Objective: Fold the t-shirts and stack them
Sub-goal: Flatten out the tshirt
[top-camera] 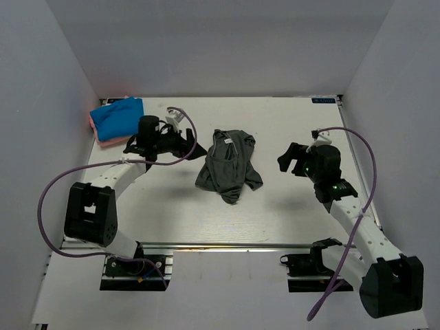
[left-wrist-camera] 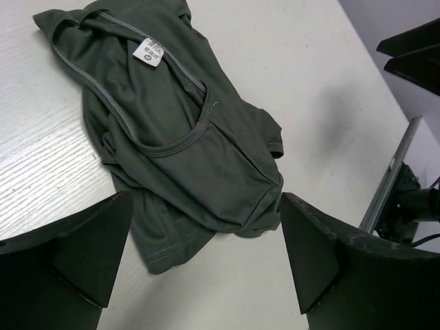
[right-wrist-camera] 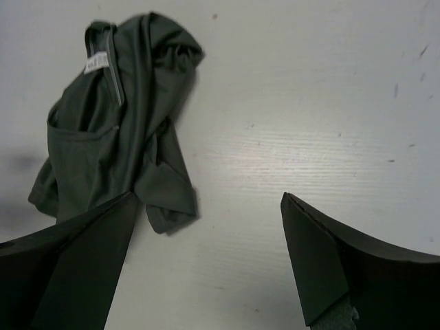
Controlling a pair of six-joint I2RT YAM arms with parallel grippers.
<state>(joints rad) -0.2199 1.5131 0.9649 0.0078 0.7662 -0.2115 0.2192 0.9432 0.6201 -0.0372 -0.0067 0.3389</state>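
Tee (top-camera: 229, 165) is lying crumpled just beside the left gripper (top-camera: 187, 143), farther from the right gripper (top-camera: 290, 159); both gaping, empty.

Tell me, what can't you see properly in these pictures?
1. The pink t-shirt: top view, mostly covered by the blue t-shirt; only its edge shows.
2. Writing on the label of the dark t-shirt: left wrist view, too small to read.
3. A near corner of the dark t-shirt: right wrist view, behind a finger of the right tool.

Soft, matt, dark grey-green cloth t-shirt (left-wrist-camera: 185, 158) on a pale, finely grained, faintly glossy wood-look table (left-wrist-camera: 302, 69).
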